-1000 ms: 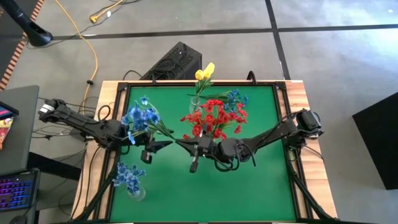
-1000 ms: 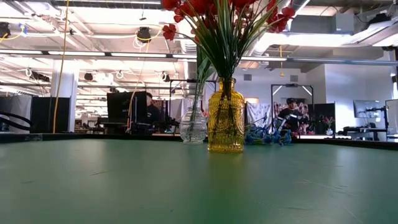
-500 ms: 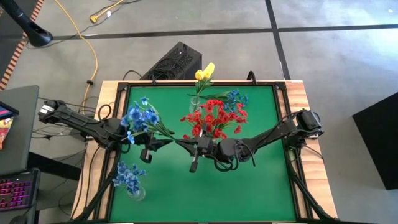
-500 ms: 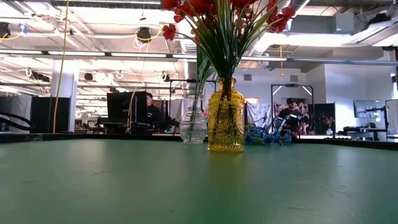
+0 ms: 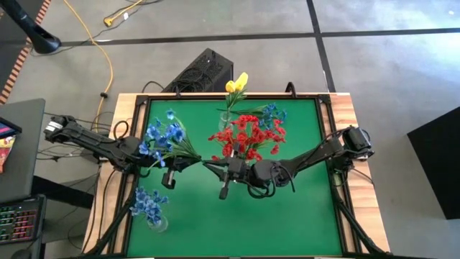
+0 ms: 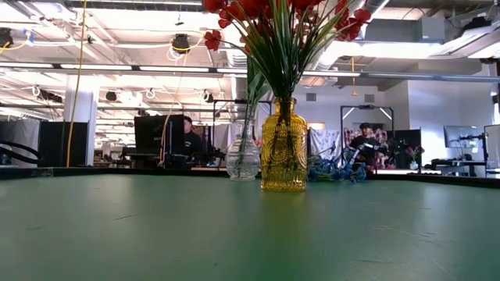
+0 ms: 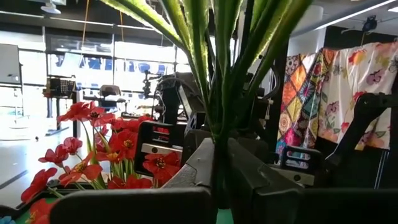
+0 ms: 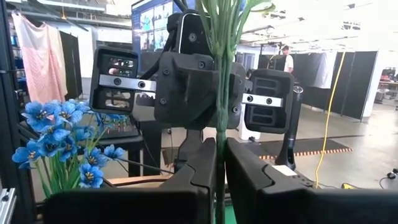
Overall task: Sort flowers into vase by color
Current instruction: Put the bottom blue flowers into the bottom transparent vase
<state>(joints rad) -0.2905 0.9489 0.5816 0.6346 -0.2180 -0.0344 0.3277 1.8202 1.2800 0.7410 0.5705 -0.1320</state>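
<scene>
A blue flower spray (image 5: 162,135) on a thin green stem stands tilted above the green table (image 5: 287,216), between my two grippers. My left gripper (image 5: 190,165) comes from the table's left and is shut on the stem. My right gripper (image 5: 209,167) comes from the right and is opening around the same stem lower down. Red flowers (image 5: 246,137) stand in an amber vase (image 6: 283,145). Yellow flowers (image 5: 236,83) stand in a clear vase (image 6: 243,158) behind it. More blue flowers (image 5: 149,204) fill a vase at the near left. My left gripper pinches the blue flower's stem (image 7: 217,182) between its two fingers, just below where the leaves fan out. The fingers lie about level, come from the table's left and cross the stem. The spray rises above them, clear of the table. My right gripper has the lower stem (image 8: 219,163) between its two fingers (image 8: 202,167), which lie about level, come from the table's right and cross it. The stem runs up past my left gripper (image 8: 194,82) facing it. The stem's bottom end is hidden behind the fingers.
Another blue spray (image 5: 271,114) lies on the table at the far right beside the red flowers. Free green surface spreads across the near half. A black box (image 5: 201,70) and cables sit on the floor beyond the far edge.
My left gripper has shut on the blue flower's stem, its fingers having stood open around it a second ago. Both arms have kept their place.
</scene>
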